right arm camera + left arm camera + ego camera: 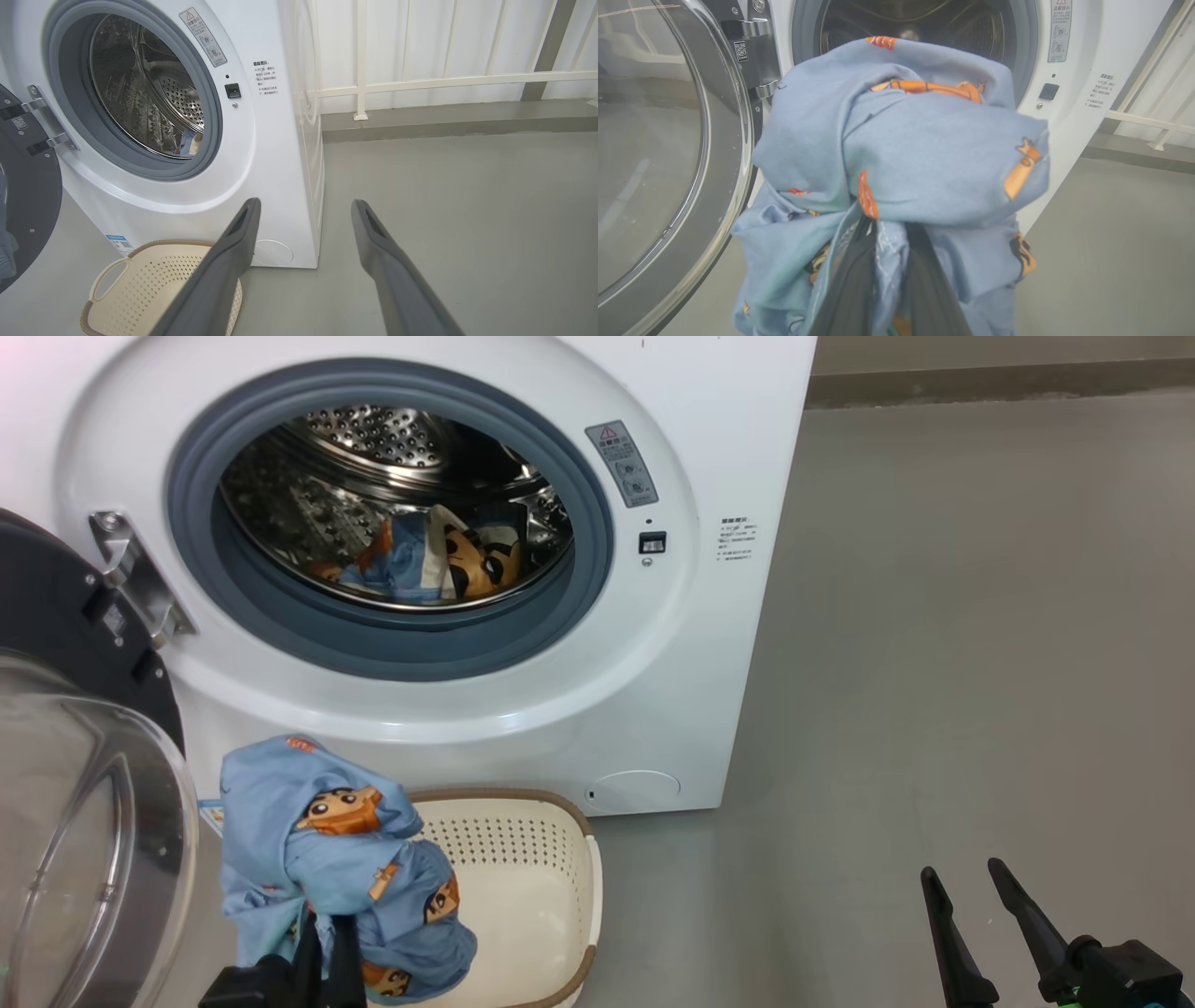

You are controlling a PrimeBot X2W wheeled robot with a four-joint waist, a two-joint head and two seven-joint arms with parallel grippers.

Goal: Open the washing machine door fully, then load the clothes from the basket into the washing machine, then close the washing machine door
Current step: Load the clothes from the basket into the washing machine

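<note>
"Where's the washing now?"

"The clothes (317,840) hang in a bundle in front of the washing machine (653,691), below its opening and over the basket (551,896). The left claw (327,933) is clenched on the fabric."

"Anything inside?"

"Another blue printed piece (439,560) lies low in the drum (373,439)."

"And the door?"

"The washing machine door (56,616) is swung wide on the machine's hinge side. The right claw (960,866) is spread, gripping nothing, past the machine's other side, above the floor (934,663)."

From my station I saw a smooth grey floor (980,663) under even light, ending at a low grey kerb (444,121), behind which stood a white panelled wall (420,37) crossed by a white rail (467,80), beside a grey post (549,46).
</note>
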